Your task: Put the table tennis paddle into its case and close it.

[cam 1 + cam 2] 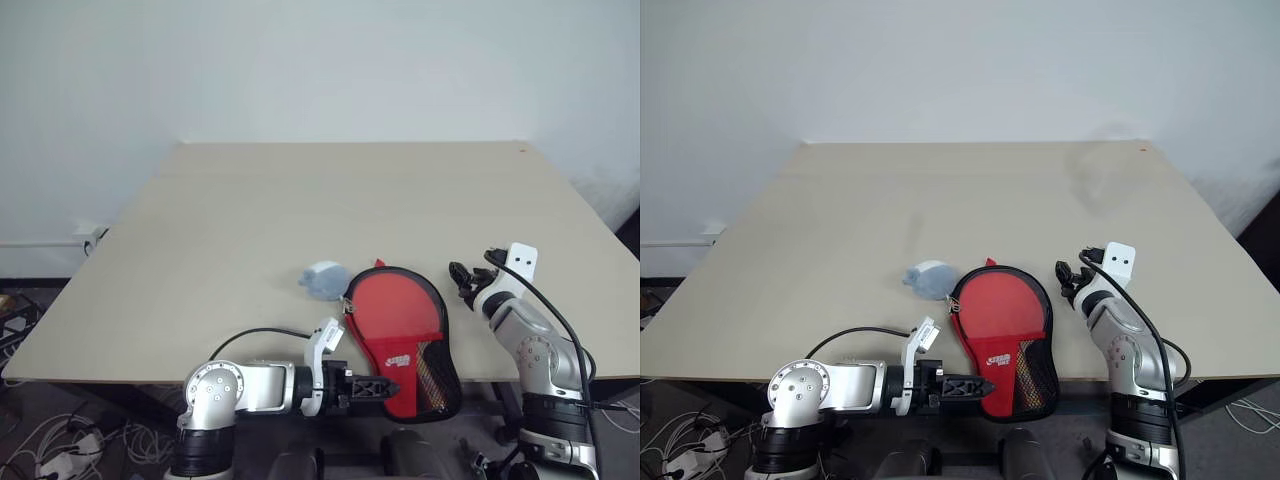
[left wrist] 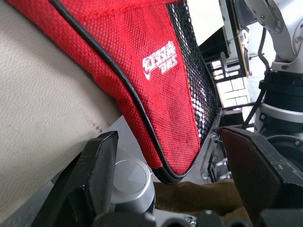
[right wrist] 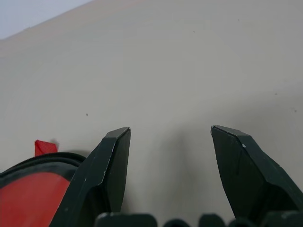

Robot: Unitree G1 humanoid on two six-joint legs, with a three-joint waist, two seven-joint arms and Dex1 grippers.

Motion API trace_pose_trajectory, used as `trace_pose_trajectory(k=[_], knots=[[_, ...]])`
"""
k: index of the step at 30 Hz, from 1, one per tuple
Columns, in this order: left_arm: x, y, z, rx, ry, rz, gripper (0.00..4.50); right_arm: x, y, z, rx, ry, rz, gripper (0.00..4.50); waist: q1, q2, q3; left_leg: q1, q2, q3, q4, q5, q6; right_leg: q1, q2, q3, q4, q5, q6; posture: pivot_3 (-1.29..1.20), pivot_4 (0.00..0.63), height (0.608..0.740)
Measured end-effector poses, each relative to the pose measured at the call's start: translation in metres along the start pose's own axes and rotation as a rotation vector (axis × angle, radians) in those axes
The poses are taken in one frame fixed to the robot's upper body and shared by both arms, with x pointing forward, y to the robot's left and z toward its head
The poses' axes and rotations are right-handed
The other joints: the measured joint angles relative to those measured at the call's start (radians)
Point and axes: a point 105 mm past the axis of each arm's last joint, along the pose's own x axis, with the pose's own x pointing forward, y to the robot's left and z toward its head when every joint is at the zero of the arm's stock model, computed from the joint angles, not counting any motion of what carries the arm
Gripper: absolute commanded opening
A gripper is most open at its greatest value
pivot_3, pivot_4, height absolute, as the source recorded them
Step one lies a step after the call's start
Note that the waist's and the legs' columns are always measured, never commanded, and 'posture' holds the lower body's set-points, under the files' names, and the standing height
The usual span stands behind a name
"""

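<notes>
The left claw (image 1: 385, 388) gapes empty beside the narrow handle end of the red fabric, black-trimmed paddle-shaped case (image 1: 400, 325), which overhangs the beige table's (image 1: 250, 220) near edge. The case's long axis runs away from that edge. The right claw (image 1: 462, 281), also unclenched, hovers just beside its round end.

Item count, as visible:

- Bench (image 1: 250, 210): one, beige.
- Case (image 1: 405, 345): one, red with black trim, bearing one white logo and one black mesh patch.
- Wad (image 1: 322, 281): one, whitish, just beside the case.
- Grippers: two. Left gripper (image 1: 392, 388): two black fingers (image 2: 94, 175), set apart. Right gripper (image 1: 462, 283): two black fingers (image 3: 106, 165), set apart.
- Paddle: none countable; the case contents cannot be told.
</notes>
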Motion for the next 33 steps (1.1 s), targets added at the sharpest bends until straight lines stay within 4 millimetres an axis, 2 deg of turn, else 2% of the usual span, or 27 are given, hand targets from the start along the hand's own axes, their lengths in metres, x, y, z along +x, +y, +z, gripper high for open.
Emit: trace_pose_trajectory(k=[3, 6, 8, 10, 17, 22, 26, 33], knots=[[-0.001, -0.001, 0.002, -0.002, -0.012, -0.013, 3.63, 0.001, -0.001, -0.001, 0.002, 0.001, -0.002, 2.92, 0.0, 0.0, 0.0, 0.0, 0.0, 0.0, 0.0, 0.0, 0.0, 0.0, 0.0, 0.0, 0.0, 0.0, 0.0, 0.0, 0.0, 0.74], [-0.007, -0.003, 0.017, 0.017, -0.08, -0.028, 3.63, 0.001, -0.001, 0.0, 0.0, -0.002, -0.004, 2.92, 0.0, 0.0, 0.0, 0.0, 0.0, 0.0, 0.0, 0.0, 0.0, 0.0, 0.0, 0.0, 0.0, 0.0, 0.0, 0.0, 0.0, 0.74], [-0.014, -0.005, 0.043, 0.054, -0.196, -0.029, 3.63, 0.002, 0.0, 0.001, -0.001, -0.006, -0.002, 2.92, 0.0, 0.0, 0.0, 0.0, 0.0, 0.0, 0.001, -0.001, -0.002, 0.0, 0.0, 0.0, 0.0, 0.0, 0.0, 0.0, 0.0, 0.74], [-0.019, -0.009, 0.057, 0.087, -0.255, -0.033, 3.63, 0.003, 0.001, 0.003, -0.003, -0.013, 0.001, 2.92, 0.001, 0.0, 0.0, 0.0, 0.0, 0.0, 0.001, -0.001, -0.002, 0.001, 0.0, 0.0, 0.0, 0.0, 0.0, 0.0, 0.0, 0.74], [-0.02, -0.017, 0.078, 0.194, -0.282, -0.048, 3.63, 0.006, 0.002, 0.01, -0.01, -0.026, 0.005, 2.92, 0.004, 0.0, 0.0, -0.001, 0.0, 0.0, -0.004, 0.001, 0.001, -0.001, 0.0, 0.0, -0.001, 0.0, 0.0, 0.0, 0.0, 0.74], [-0.007, -0.007, 0.096, 0.332, -0.293, 0.05, 3.63, 0.006, -0.001, 0.01, -0.01, -0.028, -0.004, 2.92, 0.008, 0.0, 0.0, 0.0, -0.001, 0.001, -0.006, 0.001, 0.001, -0.001, 0.0, 0.001, -0.001, 0.0, 0.0, 0.0, 0.0, 0.74], [0.013, -0.007, 0.112, 0.534, -0.31, 0.119, 3.63, 0.007, 0.0, 0.012, -0.01, -0.038, -0.001, 2.92, 0.009, 0.0, 0.0, 0.0, -0.001, 0.002, -0.006, 0.001, 0.001, -0.001, 0.0, 0.002, -0.001, 0.0, 0.0, 0.0, 0.0, 0.74], [0.03, -0.014, 0.113, 0.709, -0.321, 0.091, 3.63, 0.007, -0.003, 0.017, -0.016, -0.062, -0.008, 2.92, 0.008, 0.0, 0.0, 0.0, 0.0, 0.002, -0.006, 0.001, 0.002, -0.002, 0.001, 0.003, -0.001, 0.0, 0.0, 0.0, 0.0, 0.74]])
